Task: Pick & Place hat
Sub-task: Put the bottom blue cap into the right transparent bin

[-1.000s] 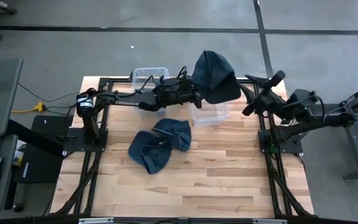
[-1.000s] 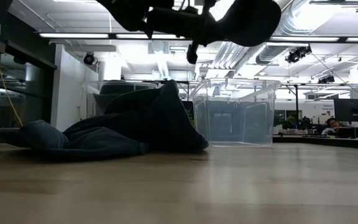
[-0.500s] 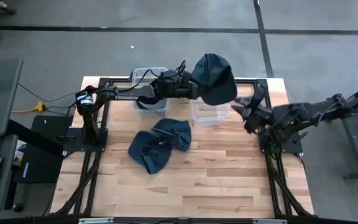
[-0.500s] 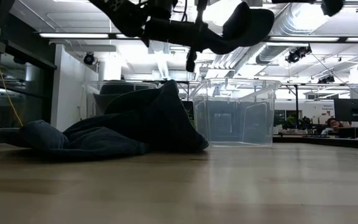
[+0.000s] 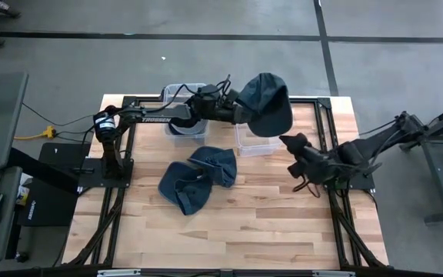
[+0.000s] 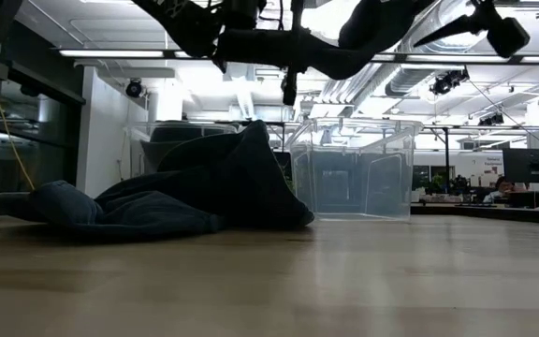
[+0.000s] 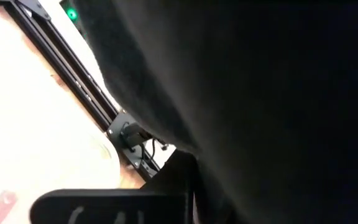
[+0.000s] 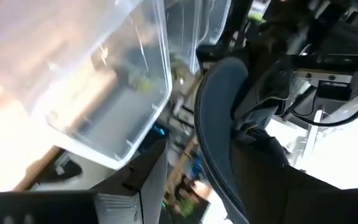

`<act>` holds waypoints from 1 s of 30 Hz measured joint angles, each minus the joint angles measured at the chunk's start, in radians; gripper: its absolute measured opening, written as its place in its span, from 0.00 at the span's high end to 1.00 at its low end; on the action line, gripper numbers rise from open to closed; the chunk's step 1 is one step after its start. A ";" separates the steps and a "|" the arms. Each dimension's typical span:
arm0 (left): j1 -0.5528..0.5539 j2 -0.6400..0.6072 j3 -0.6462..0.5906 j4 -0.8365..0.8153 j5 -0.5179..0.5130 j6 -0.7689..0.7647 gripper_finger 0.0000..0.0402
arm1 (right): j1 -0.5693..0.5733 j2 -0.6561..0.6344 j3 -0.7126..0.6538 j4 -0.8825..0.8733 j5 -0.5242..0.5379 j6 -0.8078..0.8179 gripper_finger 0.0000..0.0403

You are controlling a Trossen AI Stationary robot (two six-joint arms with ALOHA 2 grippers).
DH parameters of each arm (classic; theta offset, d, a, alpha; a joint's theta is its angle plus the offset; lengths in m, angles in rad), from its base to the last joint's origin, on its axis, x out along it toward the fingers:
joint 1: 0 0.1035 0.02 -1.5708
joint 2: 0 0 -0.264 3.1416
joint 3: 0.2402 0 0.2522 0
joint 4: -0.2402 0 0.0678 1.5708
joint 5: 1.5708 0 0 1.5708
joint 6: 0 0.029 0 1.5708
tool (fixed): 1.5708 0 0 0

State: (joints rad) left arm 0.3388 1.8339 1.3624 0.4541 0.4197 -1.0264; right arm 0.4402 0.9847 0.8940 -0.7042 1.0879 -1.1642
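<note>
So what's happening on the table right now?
The left gripper is shut on a dark blue hat, holding it in the air over the clear bin at the far side of the table. The right gripper hangs high beside that bin, holding nothing. More dark blue hats lie in a heap mid-table, and a second bin sits under the left arm.

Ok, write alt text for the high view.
Seen from above, the left claw holds a dark blue hat in the air over a clear bin on a wooden table. More dark hats lie piled mid-table, and the right claw hangs near the bin.
</note>
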 joint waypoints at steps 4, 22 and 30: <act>-0.013 0.000 0.000 0.000 -0.002 0.000 1.00 | -0.020 0.034 0.000 0.010 0.075 -0.030 0.58; -0.011 0.000 0.000 -0.001 0.020 0.012 0.94 | -0.082 0.042 0.000 0.048 0.073 0.038 0.94; -0.010 0.000 0.000 -0.003 0.051 0.032 0.92 | -0.082 0.041 0.000 0.104 0.053 0.048 0.98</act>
State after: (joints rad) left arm 0.3290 1.8339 1.3622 0.4515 0.4712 -0.9948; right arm 0.3580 1.0260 0.8936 -0.6004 1.1410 -1.1164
